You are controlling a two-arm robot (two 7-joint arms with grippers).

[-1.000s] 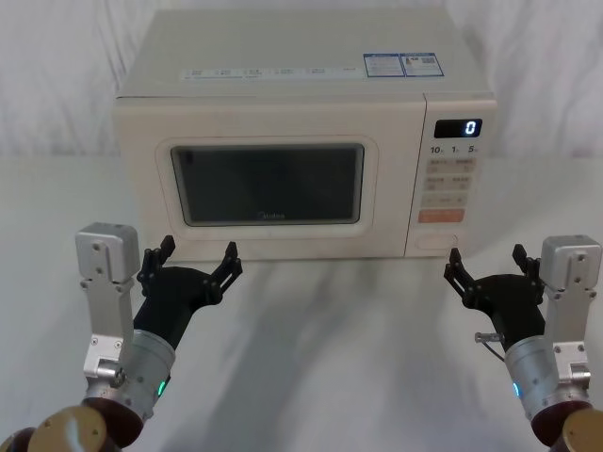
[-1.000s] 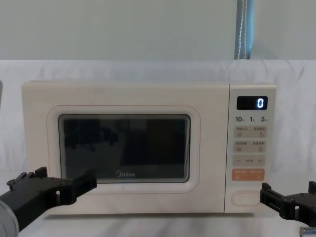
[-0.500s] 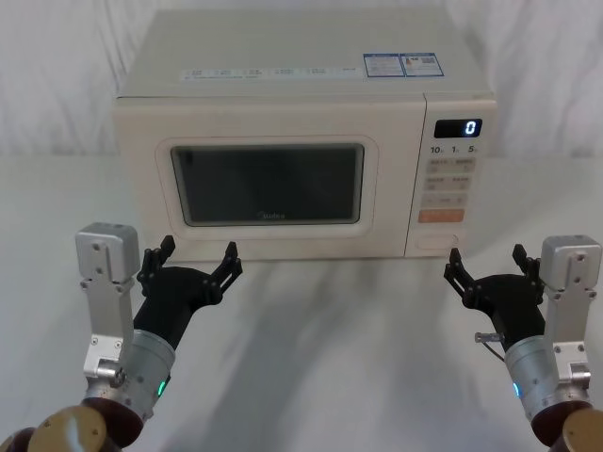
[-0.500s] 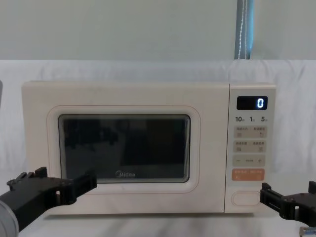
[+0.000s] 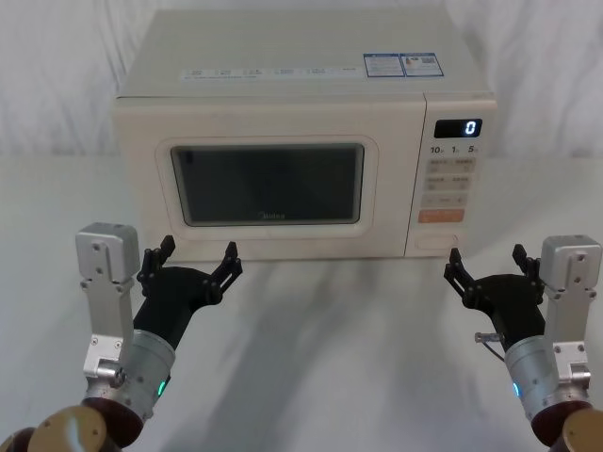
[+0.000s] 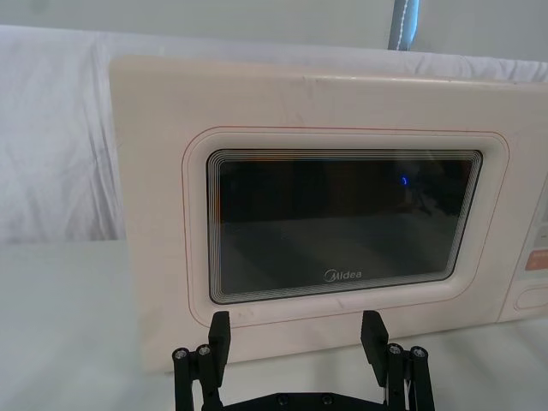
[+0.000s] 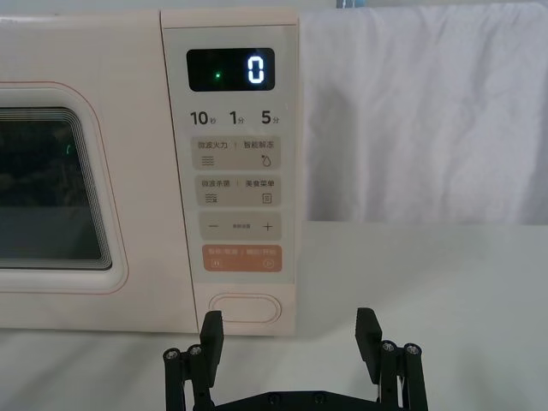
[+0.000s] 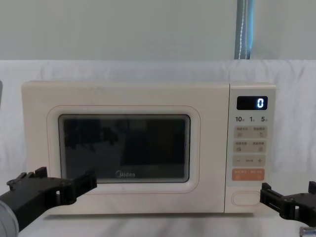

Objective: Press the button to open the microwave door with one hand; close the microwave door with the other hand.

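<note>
Nearest the robot, two black pronged grippers hover above the white table (image 5: 339, 330), each short of the microwave's front. The left gripper (image 5: 188, 262) hangs before the lower left part of the microwave door (image 5: 268, 179), its prongs spread wide and holding nothing — seen from the left wrist, its fingertips (image 6: 220, 330) frame the strip of cream door just under the window, clear of the surface. The right gripper (image 5: 485, 264) sits in front of the control panel's bottom edge, its prongs likewise parted wide and empty; from the right wrist, the gap between them lines up a little to the right of the button (image 7: 246, 307), which lies apart from them, untouched.

Beyond the grippers stands the cream microwave (image 5: 301, 75), square to the robot on the cloth-covered table. Its door is shut flush with the body, the dark window (image 8: 124, 148) ringed by a thin pinkish line with the grey Midea logo (image 8: 124, 174) at the bottom of its glass. The wide blank button occupies the foot of the control panel, directly below the orange key (image 8: 248, 174) — the display (image 8: 252, 102) at the panel's top shows a lit zero.

Behind the microwave hangs a white draped backdrop (image 8: 148, 66).
</note>
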